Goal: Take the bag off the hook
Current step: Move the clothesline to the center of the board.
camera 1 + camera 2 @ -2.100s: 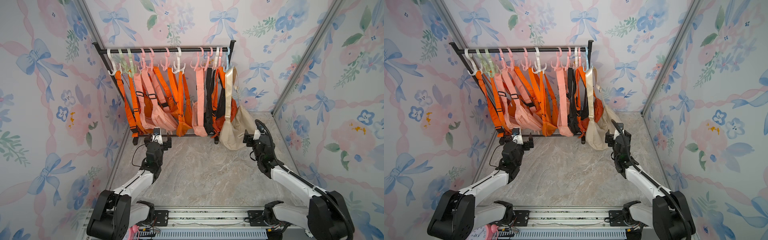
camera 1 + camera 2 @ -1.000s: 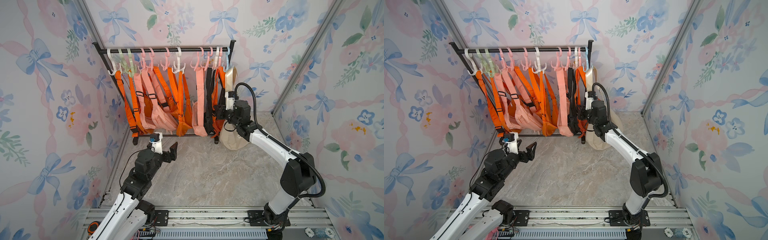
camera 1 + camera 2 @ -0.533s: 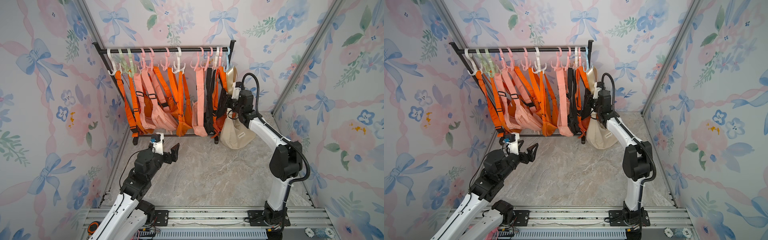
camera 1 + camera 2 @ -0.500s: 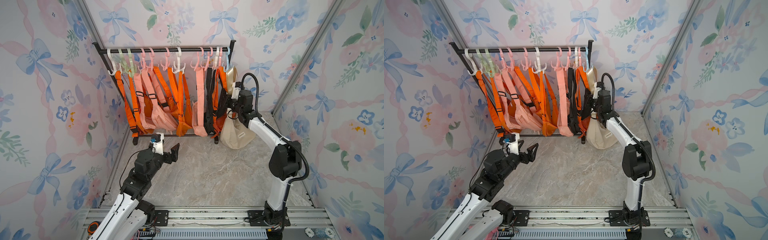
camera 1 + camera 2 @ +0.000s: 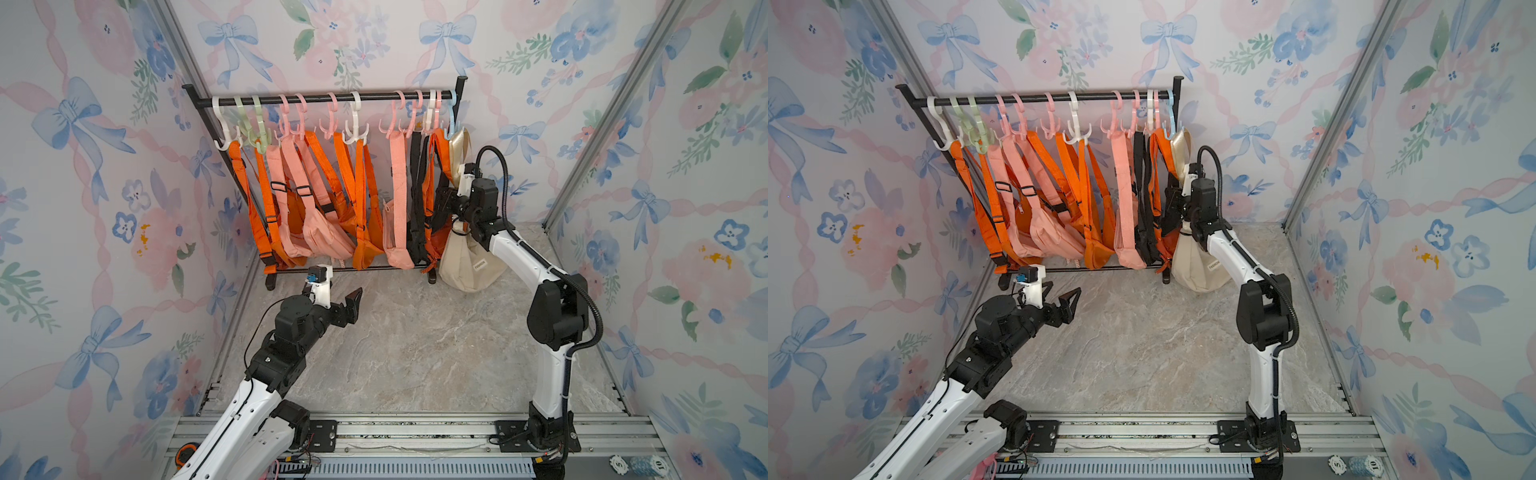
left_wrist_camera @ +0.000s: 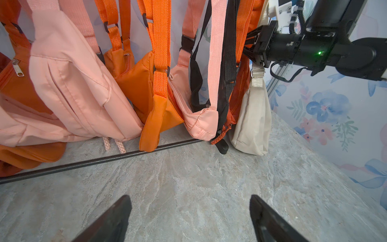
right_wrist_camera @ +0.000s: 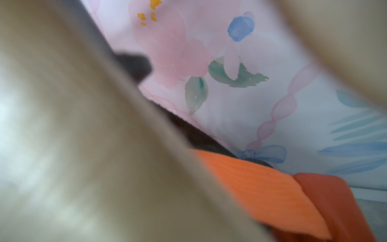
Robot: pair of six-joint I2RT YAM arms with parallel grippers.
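The cream bag (image 5: 471,259) was hung on the end blue hook (image 5: 450,120). The right tool (image 5: 441,203) was placed at its strap (image 5: 458,145), grip undeterminable; the left tool (image 6: 189,198) was held open. Grasping was judged underway; lifting the strap clear was required next.

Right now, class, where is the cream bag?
In both top views, the cream bag hangs from the blue hook at the right end of the rail.

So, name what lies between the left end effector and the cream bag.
Bare floor, then the rack foot beside the cream bag, in both top views.
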